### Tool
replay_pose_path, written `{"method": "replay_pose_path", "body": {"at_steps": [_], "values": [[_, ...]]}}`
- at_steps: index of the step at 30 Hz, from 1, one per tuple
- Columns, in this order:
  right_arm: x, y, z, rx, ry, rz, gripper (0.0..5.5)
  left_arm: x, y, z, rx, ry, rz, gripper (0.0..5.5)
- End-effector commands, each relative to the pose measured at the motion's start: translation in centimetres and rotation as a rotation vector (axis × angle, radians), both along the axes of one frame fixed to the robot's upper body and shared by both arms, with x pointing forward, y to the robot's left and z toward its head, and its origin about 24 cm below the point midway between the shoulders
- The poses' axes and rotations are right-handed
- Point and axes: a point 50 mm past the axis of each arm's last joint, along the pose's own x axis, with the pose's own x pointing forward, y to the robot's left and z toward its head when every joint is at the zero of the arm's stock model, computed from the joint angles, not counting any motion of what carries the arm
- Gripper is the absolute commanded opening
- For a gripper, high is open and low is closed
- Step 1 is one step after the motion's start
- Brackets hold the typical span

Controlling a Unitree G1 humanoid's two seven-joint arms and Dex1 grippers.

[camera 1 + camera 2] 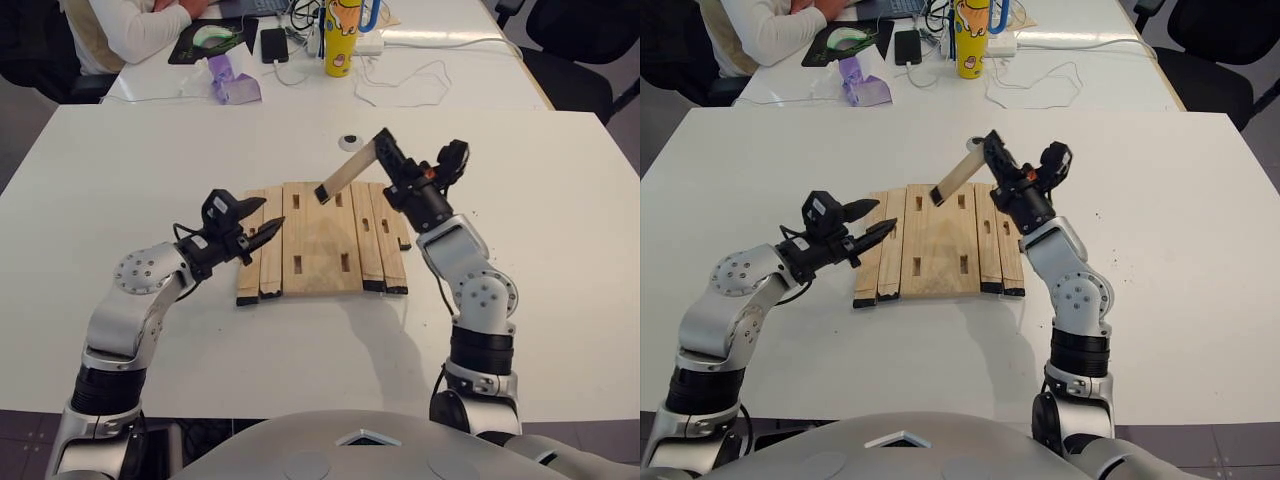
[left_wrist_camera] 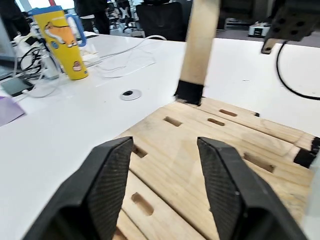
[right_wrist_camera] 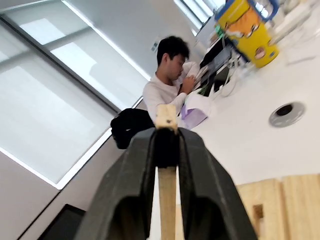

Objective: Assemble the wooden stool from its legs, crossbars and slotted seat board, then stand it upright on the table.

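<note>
Jaws of the right gripper [image 1: 384, 152] are clamped on the upper end of a tilted wooden leg [image 1: 348, 174]. Its black-capped lower end hovers above the far part of the slotted seat board [image 1: 322, 250]. The left gripper [image 1: 262, 222] gapes wide and empty above the board's left side. The pale board lies flat mid-tabletop [image 1: 150, 170], with loose bars [image 1: 250, 265] alongside.

**Room around the seat board**
You can pass over the surface [image 1: 120, 160] to the left, to the right and on the near side of the seat board [image 1: 322, 250]. Over its far part the tilted leg [image 1: 350, 172], held in the right pincer [image 1: 385, 152], stands in the way. The left pincer [image 1: 270, 214] hovers with fingers apart at its left edge.
</note>
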Motion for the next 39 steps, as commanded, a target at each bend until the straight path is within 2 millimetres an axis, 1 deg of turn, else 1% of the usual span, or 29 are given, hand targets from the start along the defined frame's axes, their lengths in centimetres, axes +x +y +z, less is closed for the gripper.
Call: {"method": "replay_pose_path", "body": {"at_steps": [1,3,5,6,7,9,11,12,14,16,18,20,24,33,39], "values": [[-0.1,-1.3,-0.4,-0.219,-0.044,-0.137,0.47,0.5,1.8,-1.2,-0.156,-0.046,0.338,1.80],[-0.5,-1.3,-0.7,-0.310,-0.065,-0.150,0.47,0.0,1.9,-2.1,-0.219,-0.058,0.501,1.44],[-0.5,-1.4,-0.3,-0.384,-0.099,-0.138,0.47,-1.0,1.2,-3.1,-0.220,-0.068,0.587,1.17],[-0.5,-1.4,-0.2,-0.411,-0.109,-0.128,0.47,-1.4,0.8,-3.5,-0.211,-0.076,0.612,0.97],[-0.8,-1.3,-0.3,-0.432,-0.112,-0.118,0.47,-1.5,0.6,-3.9,-0.217,-0.079,0.638,0.90],[-1.3,-1.3,-0.8,-0.467,-0.104,-0.110,0.47,-1.5,0.2,-4.4,-0.234,-0.091,0.687,0.48],[-0.8,-1.7,-1.3,-0.490,-0.080,-0.114,0.47,-1.1,-0.3,-4.5,-0.239,-0.115,0.699,0.14],[-0.4,-2.0,-1.6,-0.495,-0.056,-0.121,0.47,-0.9,-0.5,-4.6,-0.215,-0.131,0.696,0.03],[-0.1,-2.5,-1.8,-0.500,-0.027,-0.134,0.47,-0.4,-0.9,-4.2,-0.194,-0.166,0.688,0.00],[0.0,-2.5,-1.8,-0.505,-0.026,-0.135,0.47,-0.2,-1.2,-3.9,-0.163,-0.192,0.667,0.00],[-0.1,-2.5,-2.2,-0.490,-0.001,-0.144,0.47,-0.1,-1.0,-4.1,-0.137,-0.195,0.671,0.00],[-0.3,-2.4,-2.5,-0.475,0.022,-0.151,0.47,0.0,-0.8,-4.1,-0.147,-0.189,0.689,0.00],[-0.5,-2.3,-3.0,-0.433,0.071,-0.146,0.47,-0.1,-0.8,-4.0,-0.127,-0.191,0.663,0.00],[-0.8,-2.1,-3.8,-0.481,0.140,-0.138,0.47,-0.2,-0.6,-3.6,-0.127,-0.191,0.656,0.00],[-1.0,-2.1,-5.3,-0.459,0.265,-0.139,0.47,-0.1,-0.7,-3.5,-0.123,-0.186,0.640,0.00]]}}
